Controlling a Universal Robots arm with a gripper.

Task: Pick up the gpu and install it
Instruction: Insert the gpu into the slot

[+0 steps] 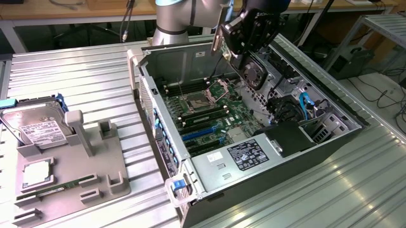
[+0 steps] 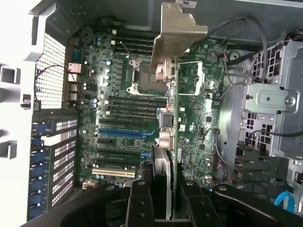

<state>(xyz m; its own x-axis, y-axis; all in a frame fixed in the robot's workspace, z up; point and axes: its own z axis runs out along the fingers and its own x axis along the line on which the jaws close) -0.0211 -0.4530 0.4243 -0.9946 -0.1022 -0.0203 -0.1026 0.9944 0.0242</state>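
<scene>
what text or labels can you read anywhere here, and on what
No text here can be read as words.
white label on the hard drive: print too small.
white sticker with black print inside the computer case: blurred.
motherboard markings: too small.
gpu in the claw: no text visible.

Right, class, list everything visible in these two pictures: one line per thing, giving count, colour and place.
table: one, silver ribbed metal, under everything.
computer case: one, black and silver, open, on the table.
motherboard: one, green, inside the case.
gpu: one, black with silver bracket, over the motherboard.
holder: one, grey, on the table at the exterior view's left.
hard drive: one, silver, white label, in the holder.
memory stick: one, green, on the holder.
claw: one, black, shut on the gpu.
</scene>
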